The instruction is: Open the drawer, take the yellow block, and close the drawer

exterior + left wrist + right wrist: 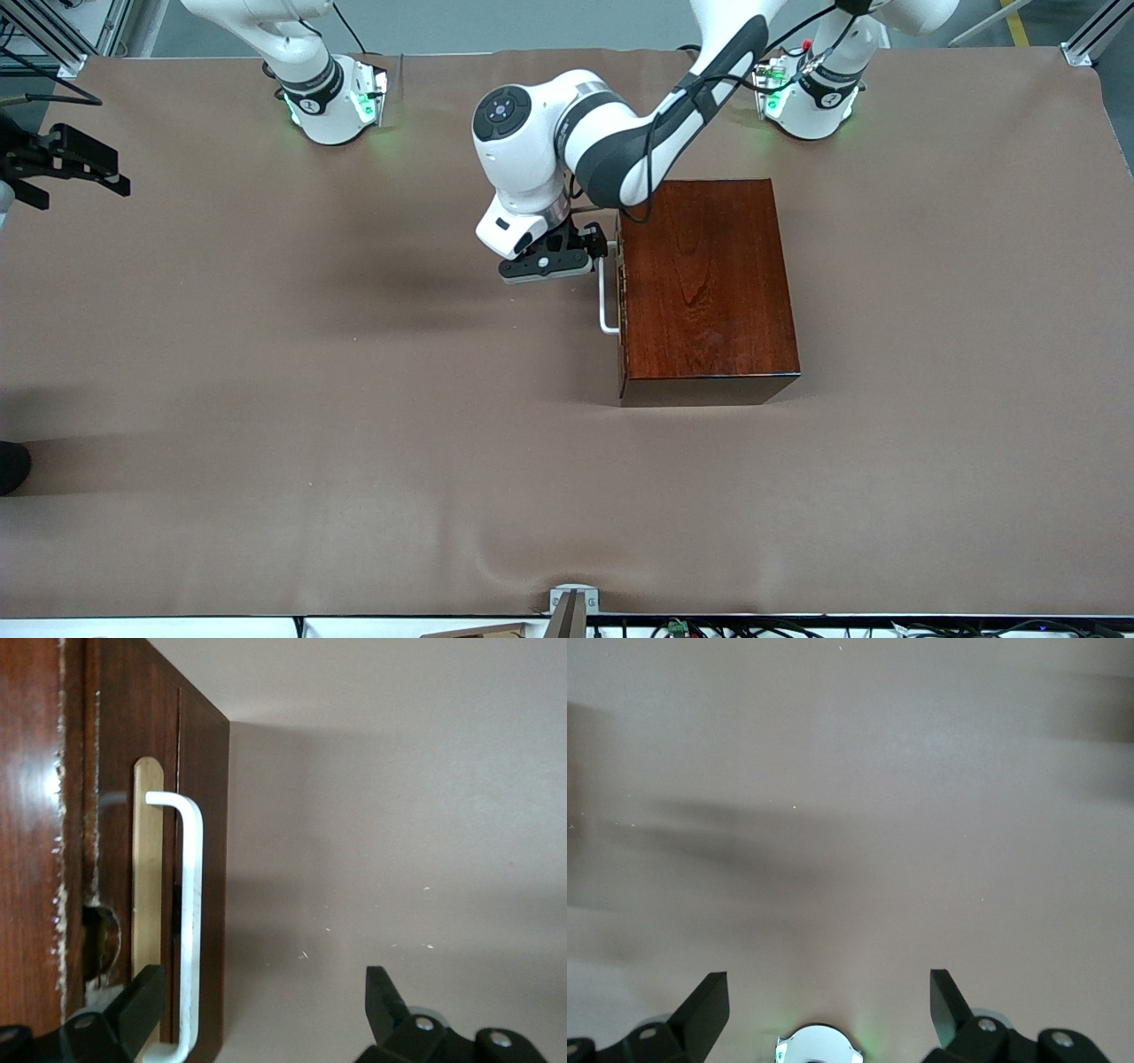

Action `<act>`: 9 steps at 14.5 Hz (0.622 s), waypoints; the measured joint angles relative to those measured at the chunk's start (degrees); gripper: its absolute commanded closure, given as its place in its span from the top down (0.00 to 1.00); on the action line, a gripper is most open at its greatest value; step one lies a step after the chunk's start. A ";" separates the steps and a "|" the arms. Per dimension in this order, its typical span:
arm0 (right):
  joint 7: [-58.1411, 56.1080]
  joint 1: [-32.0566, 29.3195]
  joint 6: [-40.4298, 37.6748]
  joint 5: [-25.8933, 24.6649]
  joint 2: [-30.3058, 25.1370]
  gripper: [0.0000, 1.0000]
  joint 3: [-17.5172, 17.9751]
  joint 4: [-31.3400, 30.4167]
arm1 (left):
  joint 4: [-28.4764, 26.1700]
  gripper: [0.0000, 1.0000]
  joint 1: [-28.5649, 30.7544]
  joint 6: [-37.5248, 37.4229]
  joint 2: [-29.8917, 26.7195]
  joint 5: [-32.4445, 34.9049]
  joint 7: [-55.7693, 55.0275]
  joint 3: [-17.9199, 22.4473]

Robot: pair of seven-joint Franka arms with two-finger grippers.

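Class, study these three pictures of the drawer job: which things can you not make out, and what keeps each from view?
1. Yellow block: in no view; the drawer sits shut inside the wooden box.
2. Handle: its end is cut off by the left wrist view's edge, beside the open left pincer.
3. Right pincer, open over bare cloth: cut by the front view's edge.

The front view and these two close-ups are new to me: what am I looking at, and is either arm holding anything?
Two white robot arms work at a brown-covered table. The wide picture looks down from across the table; each close-up comes from a camera on one arm's wrist. The left gripper is open beside the white handle of the drawer, which is shut inside its dark wooden box. The right gripper, open and empty, waits over bare table at its own end. No yellow block shows.
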 measured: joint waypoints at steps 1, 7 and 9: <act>0.00 0.00 0.00 0.00 0.00 1.00 0.00 0.00 | 0.00 1.00 -0.14 -0.04 0.45 1.18 0.75 0.14; 0.00 0.00 0.00 0.00 0.00 1.00 0.00 0.00 | -0.04 1.00 -0.16 -0.84 1.82 4.25 3.40 0.37; 0.00 0.00 -0.01 0.00 0.00 1.00 0.01 0.00 | -0.16 1.00 -0.16 -1.03 2.08 4.88 3.95 0.48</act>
